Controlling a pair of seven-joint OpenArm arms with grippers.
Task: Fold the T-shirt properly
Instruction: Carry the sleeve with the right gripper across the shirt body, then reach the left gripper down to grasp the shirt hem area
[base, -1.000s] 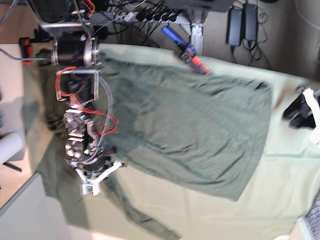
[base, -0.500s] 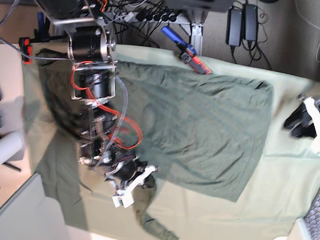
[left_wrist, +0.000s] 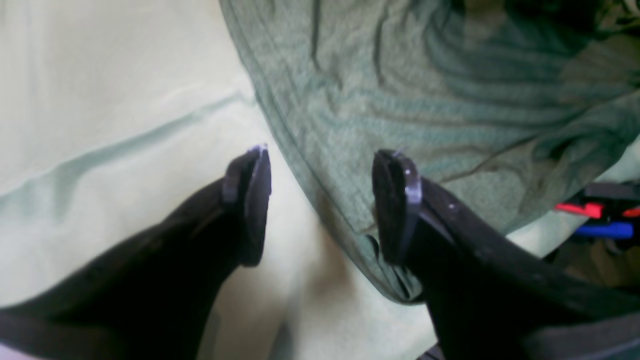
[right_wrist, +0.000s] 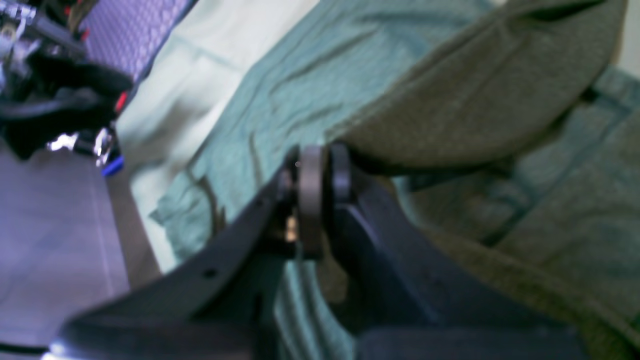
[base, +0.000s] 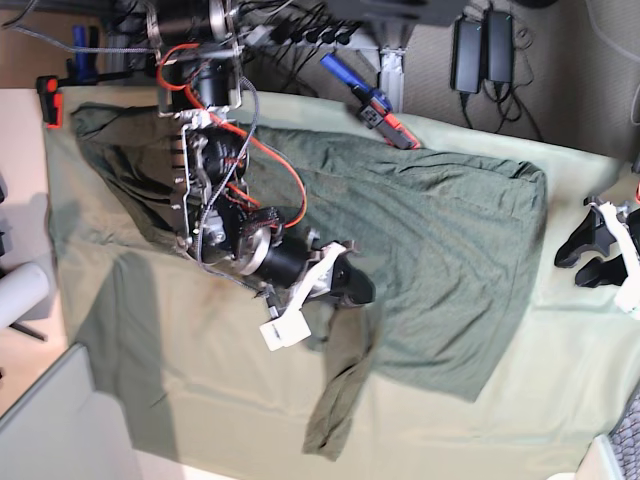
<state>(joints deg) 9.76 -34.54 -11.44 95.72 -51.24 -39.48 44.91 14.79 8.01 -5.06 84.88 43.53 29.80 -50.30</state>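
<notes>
Clearly right end effector (right_wrist: 317, 172) pinches T-shirt (right_wrist: 465, 95).

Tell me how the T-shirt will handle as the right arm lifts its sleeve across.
Likely floppy: the T-shirt drapes limp from the right gripper, its sleeve trailing below. Probably light, since thin folds bunch around the fingers. It may drag and wrinkle rather than slide cleanly; creases already ripple near the left gripper.

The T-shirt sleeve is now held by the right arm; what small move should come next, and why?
Probably carry the sleeve a little farther over the body of the T-shirt, then lower it before releasing. The right gripper has its jaws shut on a lifted fold that hangs above the flat cloth, with the sleeve trailing off the shirt's edge. The left gripper is open beside the hem.
</notes>
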